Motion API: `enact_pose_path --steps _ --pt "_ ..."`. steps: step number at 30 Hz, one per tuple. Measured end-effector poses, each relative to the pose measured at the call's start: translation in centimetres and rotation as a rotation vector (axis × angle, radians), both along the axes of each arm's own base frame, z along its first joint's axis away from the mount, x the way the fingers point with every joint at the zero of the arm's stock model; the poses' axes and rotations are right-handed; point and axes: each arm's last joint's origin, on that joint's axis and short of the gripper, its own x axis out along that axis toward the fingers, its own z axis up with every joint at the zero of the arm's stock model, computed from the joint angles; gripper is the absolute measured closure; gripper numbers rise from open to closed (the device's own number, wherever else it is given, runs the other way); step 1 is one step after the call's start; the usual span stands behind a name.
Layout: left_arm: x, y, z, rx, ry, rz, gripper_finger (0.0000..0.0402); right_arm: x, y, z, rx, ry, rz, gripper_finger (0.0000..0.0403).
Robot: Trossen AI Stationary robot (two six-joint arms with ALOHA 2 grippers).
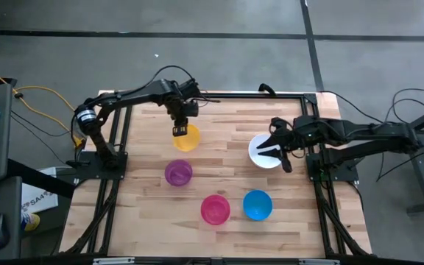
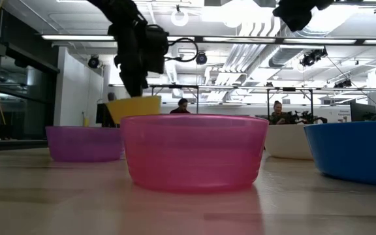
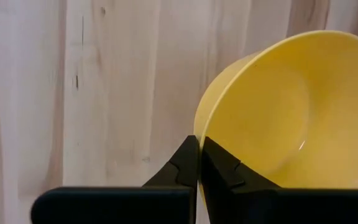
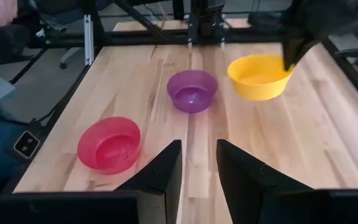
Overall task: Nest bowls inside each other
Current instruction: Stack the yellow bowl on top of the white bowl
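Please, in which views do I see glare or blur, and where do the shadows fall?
Low view: bright ceiling lights glare behind the dark arms; the pink bowl up close looks soft. Left wrist view: a small highlight sits inside the yellow bowl. High view: even light, only faint shadows under the white bowl.

Five bowls: one yellow [image 1: 186, 138], one purple [image 1: 178, 173], one pink-red [image 1: 215, 209], one blue [image 1: 257, 205], one white [image 1: 262, 156]. The counter [image 1: 227, 121] is pale striped wood; both arms are dark.
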Motion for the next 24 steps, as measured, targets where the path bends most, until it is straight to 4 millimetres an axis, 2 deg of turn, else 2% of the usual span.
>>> enact_pose_path --steps 4,10,18,24 --pt "1.8 -0.2 1.3 -0.009 0.029 -0.032 0.0401 1.5 0.0 -0.8 0.003 0.030 0.025 0.0309" --pt "5.2 0.1 1.9 -0.017 0.043 -0.080 0.0401 3.0 0.1 -1.9 -0.011 0.069 0.052 0.0309" --pt "8.0 0.8 1.7 -0.051 0.012 -0.097 0.0401 3.4 0.1 -2.1 -0.026 0.059 0.085 0.0309" --pt "9.3 0.7 1.8 -0.065 0.031 -0.110 0.0401 3.5 0.1 -2.0 -0.042 0.049 0.093 0.0309"
